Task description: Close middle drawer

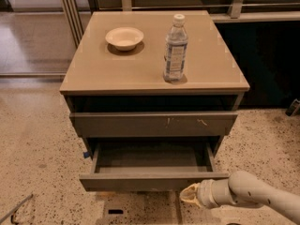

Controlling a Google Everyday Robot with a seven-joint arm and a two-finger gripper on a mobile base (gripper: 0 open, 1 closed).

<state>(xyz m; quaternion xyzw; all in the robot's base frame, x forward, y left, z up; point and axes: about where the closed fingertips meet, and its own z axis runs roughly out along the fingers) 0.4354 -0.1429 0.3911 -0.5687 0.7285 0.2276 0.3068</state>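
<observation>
1. The middle drawer (140,181) stands pulled well out of the cabinet, in the lower centre of the view. Its plain, handle-less front faces the camera.
2. Its grey inside shows from above, with nothing visible in it. The side walls run back under the drawer above.
3. The gripper (190,194) sits just below and in front of the right part of that drawer front, low at the bottom right of the view. It points left towards the drawer, with its pale tip close to the front's lower edge. Whether it touches the front cannot be told, but it is shut.
4. The arm (255,194), pale and rounded, reaches in from the bottom right corner behind the gripper.
5. The upper drawer front (117,124), with pale scratch marks right of its middle, sits above the open drawer. A dark gap lies between it and the cabinet top (93,71).
6. On the tan top, a shallow cream bowl (124,37) rests at the back left.
7. A clear water bottle (176,48) with a white cap stands upright right of centre, well apart from the bowl.
8. A small blue scrap (86,154) shows at the cabinet's left side, beside the open drawer.
9. The cabinet stands on a speckled floor (37,144).
</observation>
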